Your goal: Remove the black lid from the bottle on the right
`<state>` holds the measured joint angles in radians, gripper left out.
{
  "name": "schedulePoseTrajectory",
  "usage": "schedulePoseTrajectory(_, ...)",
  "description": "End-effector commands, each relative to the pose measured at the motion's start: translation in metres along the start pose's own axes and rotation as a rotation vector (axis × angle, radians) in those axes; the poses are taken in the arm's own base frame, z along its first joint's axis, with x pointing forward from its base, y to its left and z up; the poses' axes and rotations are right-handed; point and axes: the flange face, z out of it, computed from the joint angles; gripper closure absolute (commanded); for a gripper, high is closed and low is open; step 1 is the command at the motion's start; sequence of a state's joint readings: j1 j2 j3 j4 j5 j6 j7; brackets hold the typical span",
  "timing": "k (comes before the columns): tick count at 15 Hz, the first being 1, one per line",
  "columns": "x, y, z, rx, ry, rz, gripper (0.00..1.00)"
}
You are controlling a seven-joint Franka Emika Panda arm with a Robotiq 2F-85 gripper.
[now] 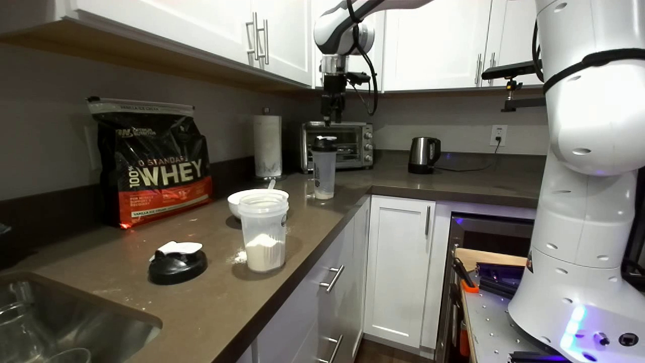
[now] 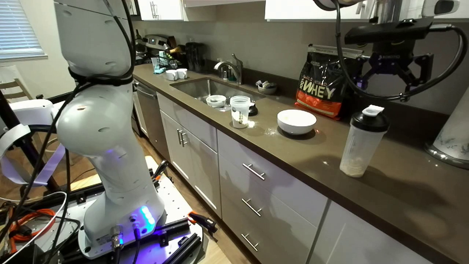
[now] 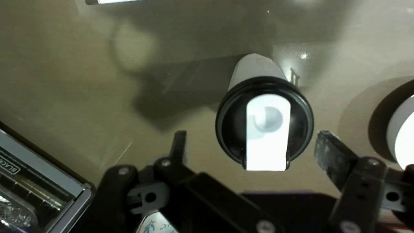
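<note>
Just above the bottle (image 2: 361, 146), the gripper (image 3: 251, 136) points downward, its fingers (image 3: 334, 158) spread wide and apart from the lid (image 3: 233, 123). In the wrist view, the lid, round and black with a white flap (image 3: 267, 149), appears between the fingers. It is seated on the bottle, which stands upright on the counter (image 2: 311, 157); pale powder (image 2: 352, 167) covers the bottom inside. Near the bottle stands the paper roll (image 2: 456, 135). Farther along the counter, in order of distance from the gripper: the bowl (image 2: 296, 123), upright; the whey bag (image 2: 318, 86), standing toward the back; the tub (image 2: 240, 108), upright and partly filled with white powder (image 1: 263, 252); and, just beside the tub, a loose lid (image 1: 177, 268), black with white on top. Beyond these, the sink (image 2: 194, 88) is set into the counter, its faucet (image 2: 238, 69) at the back edge; two mugs (image 2: 171, 75) stand past the sink.
</note>
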<state>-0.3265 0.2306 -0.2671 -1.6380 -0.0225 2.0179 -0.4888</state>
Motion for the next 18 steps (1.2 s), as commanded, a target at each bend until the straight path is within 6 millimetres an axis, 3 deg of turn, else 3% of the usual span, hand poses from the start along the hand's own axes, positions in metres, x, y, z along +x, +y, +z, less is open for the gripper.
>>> schedulePoseTrajectory(1, -0.001, -0.006, 0.003, 0.056, -0.045, -0.04, 0.0)
schedulePoseTrajectory(4, 0.002, -0.013, 0.01, 0.06, -0.064, -0.053, 0.0)
schedulePoseTrajectory(5, 0.004, -0.015, 0.012, 0.056, -0.06, -0.056, 0.13)
schedulePoseTrajectory(6, 0.005, -0.016, 0.013, 0.056, -0.061, -0.058, 0.17)
schedulePoseTrajectory(7, 0.007, -0.016, 0.014, 0.053, -0.06, -0.061, 0.33)
schedulePoseTrajectory(8, 0.008, -0.015, 0.015, 0.047, -0.059, -0.06, 0.26)
schedulePoseTrajectory(9, 0.008, -0.014, 0.017, 0.046, -0.06, -0.06, 0.36)
schedulePoseTrajectory(18, 0.011, -0.004, 0.032, 0.043, -0.073, -0.05, 0.27)
